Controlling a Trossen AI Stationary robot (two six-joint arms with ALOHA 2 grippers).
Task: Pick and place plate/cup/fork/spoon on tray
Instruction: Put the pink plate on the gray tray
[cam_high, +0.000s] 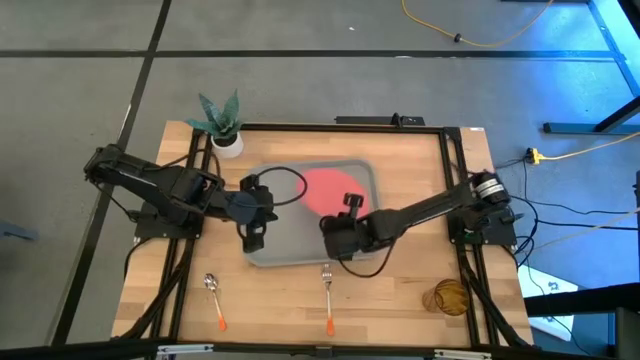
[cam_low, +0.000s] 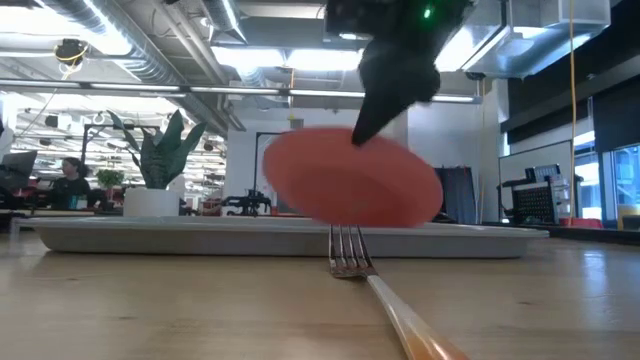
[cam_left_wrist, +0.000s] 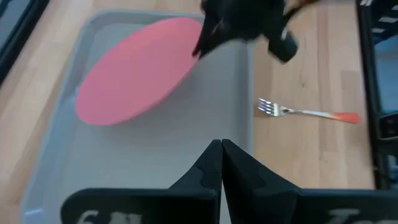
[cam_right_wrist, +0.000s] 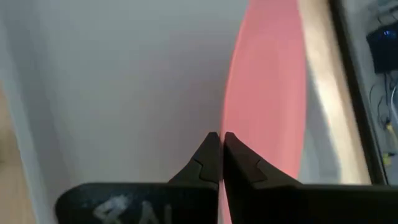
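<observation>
The coral-red plate (cam_high: 328, 187) hangs tilted over the far right part of the grey tray (cam_high: 290, 245), with my right gripper (cam_high: 350, 204) shut on its rim. My left gripper (cam_high: 252, 238) hovers shut over the tray's left part and holds nothing. The fork (cam_high: 327, 288) lies on the table just in front of the tray, tines toward it. The spoon (cam_high: 213, 296) lies near the front left. The amber cup (cam_high: 450, 297) stands near the front right corner. My right gripper pinches the plate's rim (cam_right_wrist: 227, 121) between its two fingers, on the plate's near right side. The fingers (cam_left_wrist: 202, 42) slant down from the table's right. The plate (cam_low: 350, 180) sits tilted in the hold. Its low edge is clear of the tray.
A potted plant (cam_high: 222, 125) stands at the table's far left, just beyond the tray's corner. Bare wood lies in front of the tray between the spoon, the fork and the cup.
</observation>
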